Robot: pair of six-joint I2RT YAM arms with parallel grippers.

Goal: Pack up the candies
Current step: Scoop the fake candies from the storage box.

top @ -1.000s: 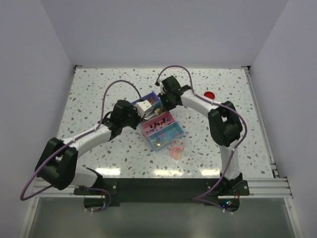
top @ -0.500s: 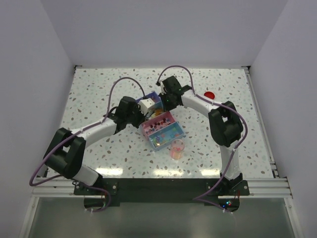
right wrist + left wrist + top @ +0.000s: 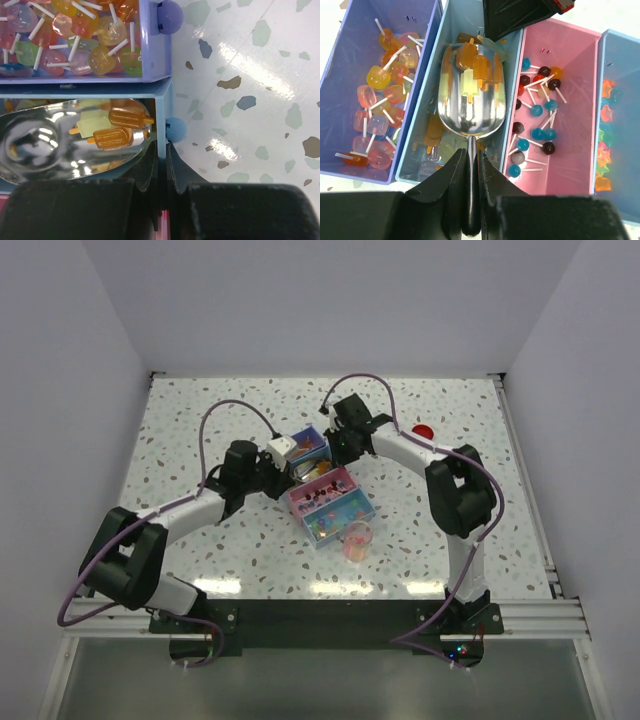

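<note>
My left gripper (image 3: 471, 155) is shut on the handle of a metal scoop (image 3: 472, 95). The scoop holds a few orange and pale-green ice-lolly candies (image 3: 472, 65) above the light-blue compartment (image 3: 432, 145) of the candy box (image 3: 328, 502). My right gripper (image 3: 161, 150) is shut on the end wall of that light-blue compartment (image 3: 161, 112), just below its blue knob (image 3: 176, 129). In the top view the left gripper (image 3: 284, 458) and the right gripper (image 3: 340, 448) are apart, at opposite ends of that compartment.
The purple compartment (image 3: 350, 75) holds cube lollipops, the pink one (image 3: 570, 100) round lollipops, the blue one (image 3: 620, 90) star gummies. A clear cup (image 3: 356, 540) with pink-orange contents stands near the box. A round red lid (image 3: 423, 430) lies at the right.
My left wrist has shifted a little back and to the left with the scoop. The right arm has hardly moved.
</note>
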